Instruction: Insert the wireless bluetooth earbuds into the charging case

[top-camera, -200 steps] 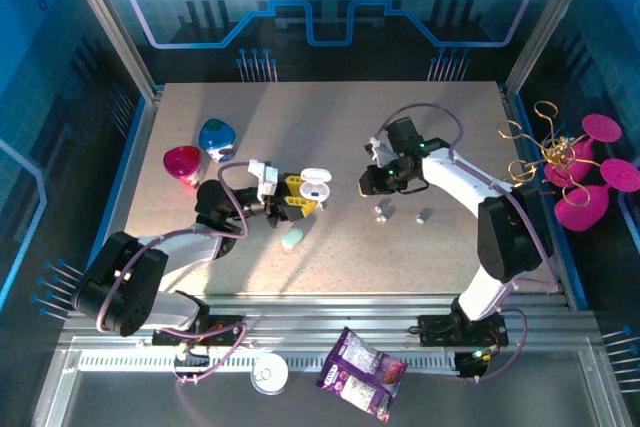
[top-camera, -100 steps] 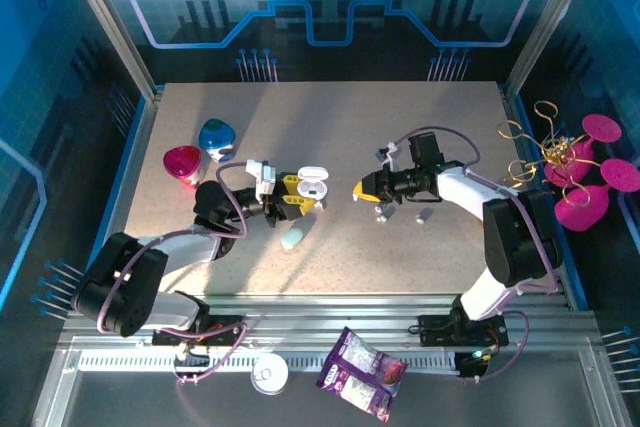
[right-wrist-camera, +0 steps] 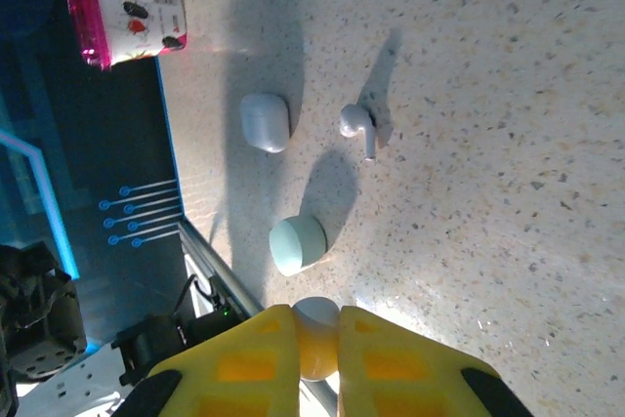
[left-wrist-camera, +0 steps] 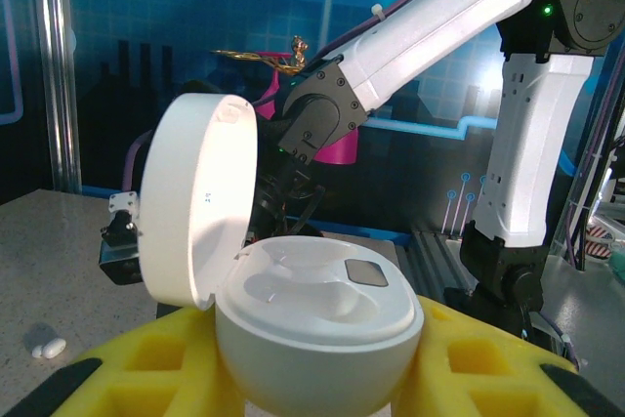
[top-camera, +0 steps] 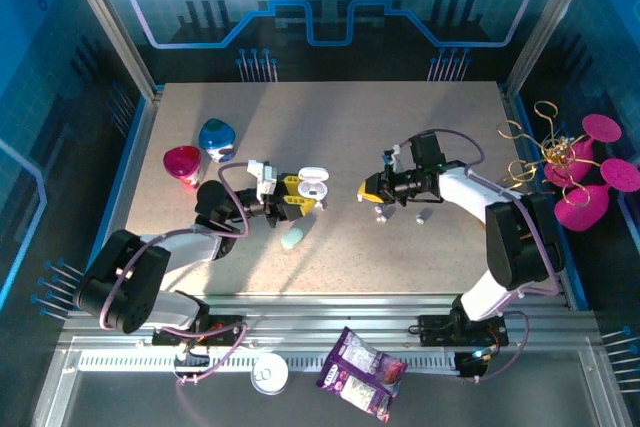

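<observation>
Two grippers face each other near the middle of the table (top-camera: 330, 117) in the top view, close but not touching. The left gripper (top-camera: 292, 203) has its yellow fingers squeezed around the charging case (left-wrist-camera: 317, 324), a round white case held upright, with its lid (left-wrist-camera: 200, 207) flipped up on the left side of the left wrist view. The right gripper (top-camera: 367, 190) is closing on a tiny white earbud (right-wrist-camera: 314, 317) at the bottom of the right wrist view. At least it looks like one, as just a round bit pokes out between the yellow fingers. A loose earbud (right-wrist-camera: 358, 124) lies on the table in the upper middle of that view, just beside a closed white case (right-wrist-camera: 265, 121). A mint case (right-wrist-camera: 297, 244) sits lower down, nearer the fingers. In the lower left corner of the left wrist view, a small earbud (left-wrist-camera: 49, 347) lies flat on the table, well apart from the held case.
</observation>
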`<state>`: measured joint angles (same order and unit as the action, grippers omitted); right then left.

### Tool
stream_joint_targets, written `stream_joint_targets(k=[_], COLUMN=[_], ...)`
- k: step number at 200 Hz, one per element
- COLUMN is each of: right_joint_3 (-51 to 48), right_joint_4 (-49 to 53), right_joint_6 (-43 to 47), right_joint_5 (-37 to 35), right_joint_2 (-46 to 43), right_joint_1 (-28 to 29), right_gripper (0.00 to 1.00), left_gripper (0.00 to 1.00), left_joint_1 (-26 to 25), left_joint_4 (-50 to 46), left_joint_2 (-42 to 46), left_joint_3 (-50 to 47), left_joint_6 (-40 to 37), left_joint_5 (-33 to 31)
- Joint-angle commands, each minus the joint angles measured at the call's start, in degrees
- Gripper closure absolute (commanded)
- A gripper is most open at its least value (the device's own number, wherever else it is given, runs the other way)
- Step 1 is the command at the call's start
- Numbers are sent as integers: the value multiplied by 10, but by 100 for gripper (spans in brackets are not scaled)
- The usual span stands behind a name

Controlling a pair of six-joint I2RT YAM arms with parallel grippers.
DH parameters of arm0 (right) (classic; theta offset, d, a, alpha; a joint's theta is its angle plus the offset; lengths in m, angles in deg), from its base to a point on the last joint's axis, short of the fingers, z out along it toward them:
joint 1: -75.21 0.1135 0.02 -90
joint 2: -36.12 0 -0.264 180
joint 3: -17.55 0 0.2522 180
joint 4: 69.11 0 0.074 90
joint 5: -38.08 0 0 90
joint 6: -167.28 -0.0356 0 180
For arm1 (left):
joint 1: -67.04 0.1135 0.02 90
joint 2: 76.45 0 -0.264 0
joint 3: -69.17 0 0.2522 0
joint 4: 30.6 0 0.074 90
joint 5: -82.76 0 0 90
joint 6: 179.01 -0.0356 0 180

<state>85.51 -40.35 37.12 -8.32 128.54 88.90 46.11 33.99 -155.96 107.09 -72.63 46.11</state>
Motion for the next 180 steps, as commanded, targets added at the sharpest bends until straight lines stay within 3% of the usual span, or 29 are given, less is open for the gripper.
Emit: stream_joint_targets(k=[1, 44, 87, 180], right_joint_3=[-12, -34, -10, -3], right_joint_4=[-12, -83, -22, 0], right_joint_6=[-37, -102, -73, -31], right_joint_5=[0, 67, 89, 145], right_joint_2=[-18, -5, 10, 10], right_joint_1=[-8, -13, -15, -12], right_gripper=[88, 88, 88, 88], left_gripper=[66, 66, 65, 65], left_joint_1=[5, 5, 5, 5], left_joint_4=[19, 19, 19, 19], left_joint_2=[-6, -6, -4, -9], left_joint_3=[-2, 0, -3, -7], left_joint_6=[-5, -1, -3, -5], left_joint_5=[-3, -2, 1, 1])
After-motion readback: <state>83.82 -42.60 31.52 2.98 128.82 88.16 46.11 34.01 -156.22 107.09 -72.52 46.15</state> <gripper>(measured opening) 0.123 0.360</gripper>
